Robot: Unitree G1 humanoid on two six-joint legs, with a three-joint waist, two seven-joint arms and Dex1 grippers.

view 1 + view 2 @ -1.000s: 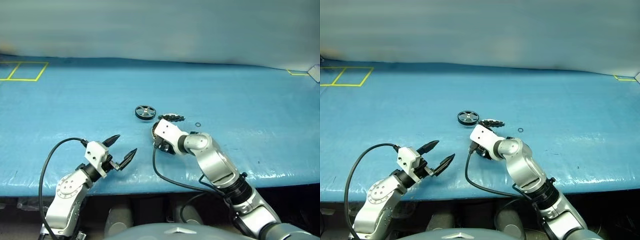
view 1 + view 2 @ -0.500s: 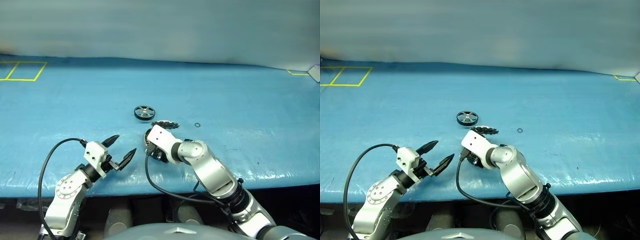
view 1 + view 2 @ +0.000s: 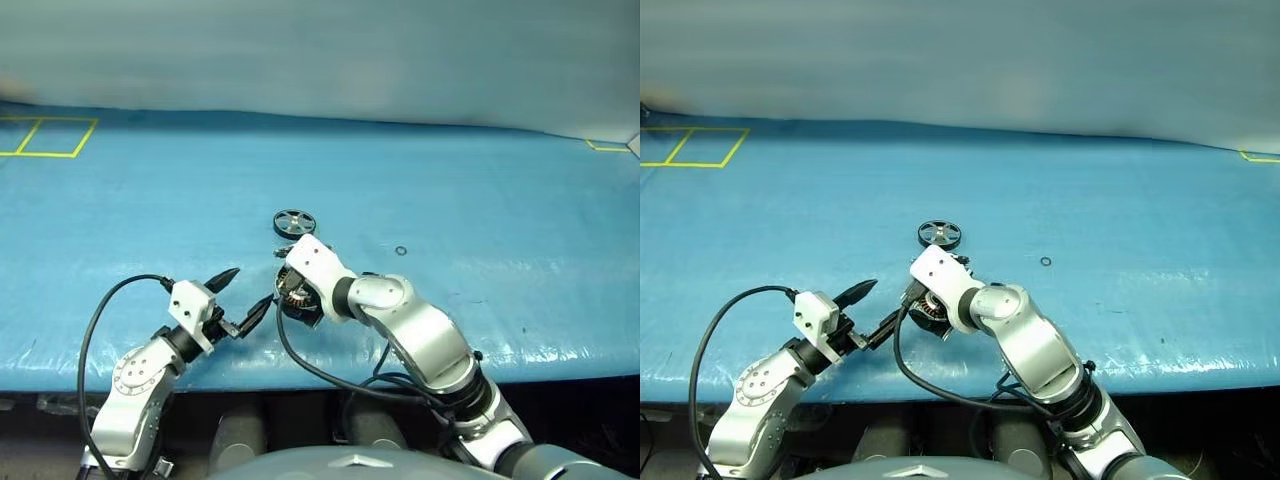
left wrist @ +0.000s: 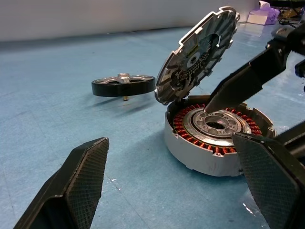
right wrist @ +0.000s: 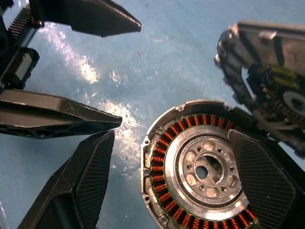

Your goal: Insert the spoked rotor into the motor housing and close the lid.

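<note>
Right tool (image 5: 190, 181) shifted over motor housing (image 4: 217, 138), spoked rotor (image 4: 123, 85) beyond

Blue table (image 3: 480, 200): housing (image 4: 209, 143), rotor (image 4: 123, 85), ring (image 3: 400, 250).

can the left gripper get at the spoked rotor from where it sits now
Probably yes. The left gripper is open, and the motor housing, its raised lid and the right gripper stand to the right of its way to the spoked rotor.
</note>
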